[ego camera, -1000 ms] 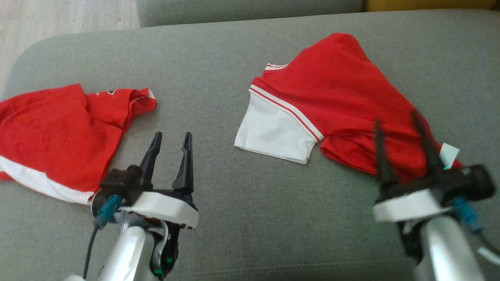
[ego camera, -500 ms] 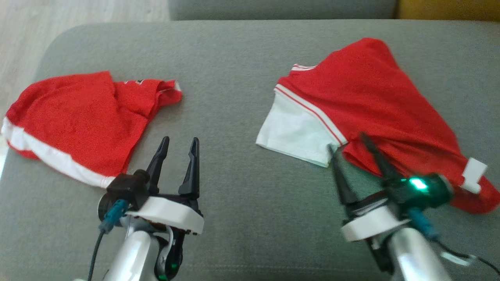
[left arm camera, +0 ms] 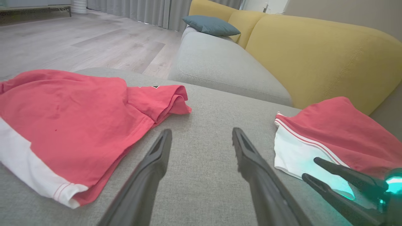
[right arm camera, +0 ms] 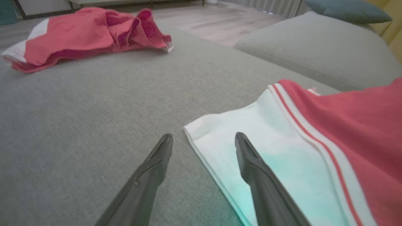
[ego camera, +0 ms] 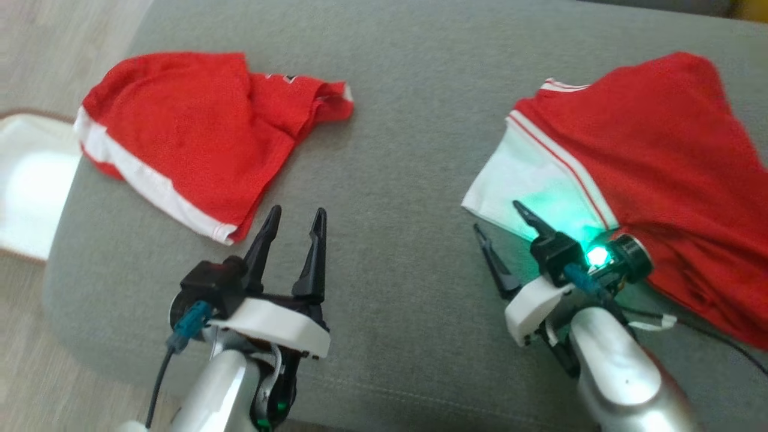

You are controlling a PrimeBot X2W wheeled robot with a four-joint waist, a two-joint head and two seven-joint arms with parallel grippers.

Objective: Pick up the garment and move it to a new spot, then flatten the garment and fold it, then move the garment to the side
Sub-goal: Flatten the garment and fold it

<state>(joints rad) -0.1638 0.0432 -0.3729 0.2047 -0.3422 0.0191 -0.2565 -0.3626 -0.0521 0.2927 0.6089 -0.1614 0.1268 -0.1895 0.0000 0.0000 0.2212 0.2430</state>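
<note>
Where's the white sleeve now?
The white sleeve lies right of centre in the head view on the grey cushion, just ahead of the open right end effector.

On the head view, the seat cushion [ego camera: 396,132] spans the middle, with floor [ego camera: 54,36] along its left side. The left-hand garment [ego camera: 180,132] lies on the cushion at upper left, near that edge. The right-hand garment [ego camera: 672,162] lies on it at the right, well apart from the first. The left gripper [ego camera: 298,211] stands at lower centre-left over bare cushion, just right of the left-hand garment's lower corner. The right gripper [ego camera: 497,216] sits at lower right, astride the right-hand garment's lower-left corner. On the left wrist view, a sofa [left arm camera: 314,53] stands behind the cushion, with a pillow [left arm camera: 211,25] on its seat at top centre.
</note>
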